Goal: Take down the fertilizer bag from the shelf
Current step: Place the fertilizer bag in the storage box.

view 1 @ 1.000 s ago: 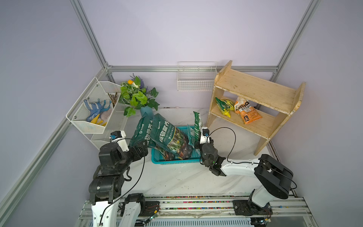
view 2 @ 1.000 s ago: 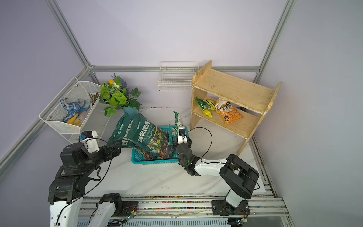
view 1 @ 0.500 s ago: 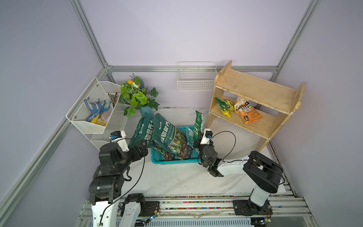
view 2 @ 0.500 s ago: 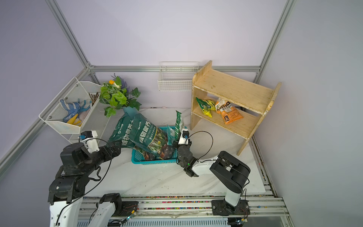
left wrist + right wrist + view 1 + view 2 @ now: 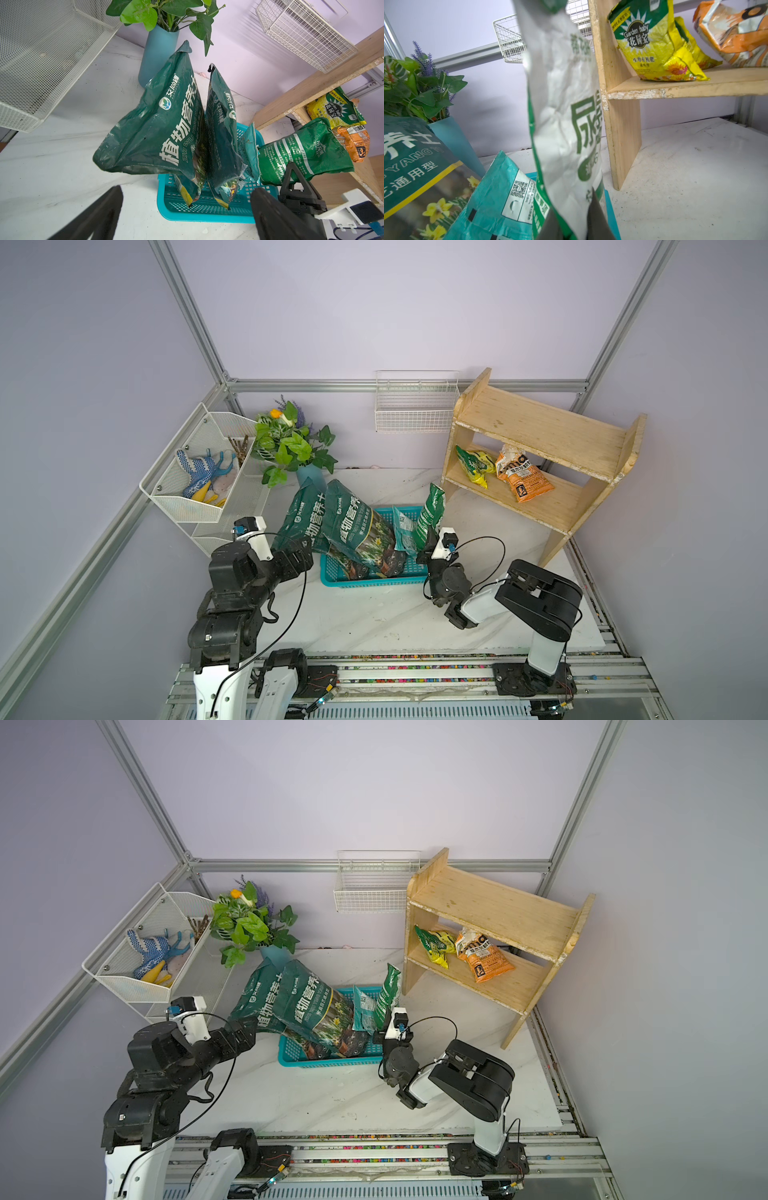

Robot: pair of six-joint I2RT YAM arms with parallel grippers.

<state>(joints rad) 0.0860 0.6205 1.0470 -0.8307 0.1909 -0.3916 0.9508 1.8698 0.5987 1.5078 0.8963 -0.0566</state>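
Note:
My right gripper is shut on the lower end of a green-and-white fertilizer bag. The fertilizer bag stands upright over the right end of the teal basket. It is clear of the wooden shelf, just to that shelf's left. I cannot tell whether it touches the basket. A yellow bag and an orange bag lie on the shelf's lower tier. My left gripper is open and holds nothing. It sits left of the basket beside two dark green bags.
The dark green bags and a small teal bag lean in the basket. A white mesh rack with gloves is at the left. A plant in a blue vase stands behind the basket. A white wire basket hangs on the back wall.
My right arm's elbow has swung left and folded in, and the held bag has shifted slightly right and towards the front. The left arm has not moved.

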